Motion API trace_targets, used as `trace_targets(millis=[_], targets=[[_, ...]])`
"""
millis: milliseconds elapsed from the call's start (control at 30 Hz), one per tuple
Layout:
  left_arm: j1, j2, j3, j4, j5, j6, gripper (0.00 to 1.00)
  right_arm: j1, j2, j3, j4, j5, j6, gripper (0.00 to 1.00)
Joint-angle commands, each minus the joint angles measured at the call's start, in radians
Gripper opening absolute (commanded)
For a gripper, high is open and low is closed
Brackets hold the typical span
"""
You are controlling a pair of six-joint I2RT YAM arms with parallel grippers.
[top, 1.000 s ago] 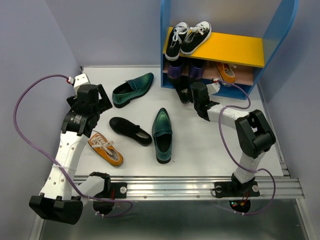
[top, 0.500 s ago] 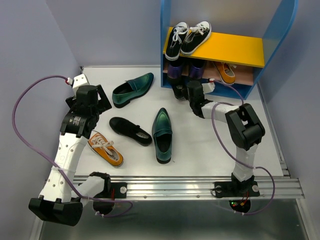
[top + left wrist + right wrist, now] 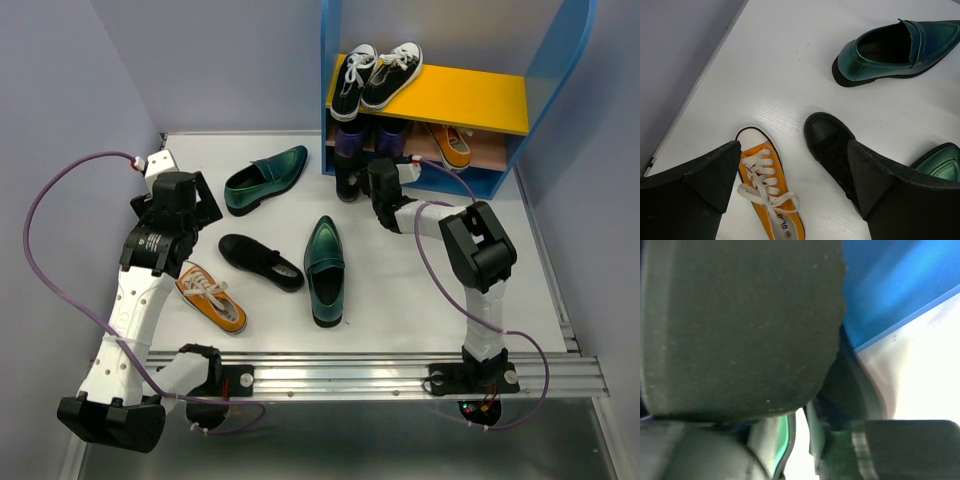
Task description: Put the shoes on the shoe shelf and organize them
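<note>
Left gripper [image 3: 793, 150] gapes wide, empty. Orange sneaker [image 3: 765, 200] lies well below its jaws, likely light, soft canvas: pinch the heel collar. Right gripper [image 3: 366, 186], by a black boot [image 3: 347, 183] at the shoe shelf [image 3: 327, 60]: closure unclear.

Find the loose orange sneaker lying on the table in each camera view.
Top external: orange sneaker, lower left of the picture.
Left wrist: bottom, left of centre, laces up.
Right wrist: not in it.
Shared landmark: black low shoe lying beside it.
</note>
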State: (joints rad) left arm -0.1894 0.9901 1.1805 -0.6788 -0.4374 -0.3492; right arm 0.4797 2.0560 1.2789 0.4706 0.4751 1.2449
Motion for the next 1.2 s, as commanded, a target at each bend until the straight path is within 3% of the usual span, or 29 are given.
trace_targets(millis=[0,467,533,833,1067,1167], targets=[[-0.004,-0.008,0.007,0.016,-0.001,0.006,0.99,0.008,-0.034,0.046,0.082,-0.029,-0.048,0.37],[-0.004,0.036,-0.008,0.073,0.103,-0.011,0.99,0.008,-0.21,-0.093,0.011,-0.118,-0.264,0.41],[-0.004,0.039,-0.013,0.084,0.108,-0.011,0.99,0.008,-0.237,-0.105,-0.009,-0.138,-0.286,0.46],[-0.004,0.053,-0.013,0.099,0.106,-0.011,0.99,0.045,-0.353,-0.142,-0.156,-0.355,-0.435,0.48],[-0.002,0.068,0.045,0.079,0.036,0.006,0.99,0.155,-0.445,-0.049,-0.496,-0.467,-0.743,0.74],[0.005,0.07,0.082,0.074,0.023,0.015,0.99,0.22,-0.433,0.006,-0.668,-0.481,-0.883,0.77]])
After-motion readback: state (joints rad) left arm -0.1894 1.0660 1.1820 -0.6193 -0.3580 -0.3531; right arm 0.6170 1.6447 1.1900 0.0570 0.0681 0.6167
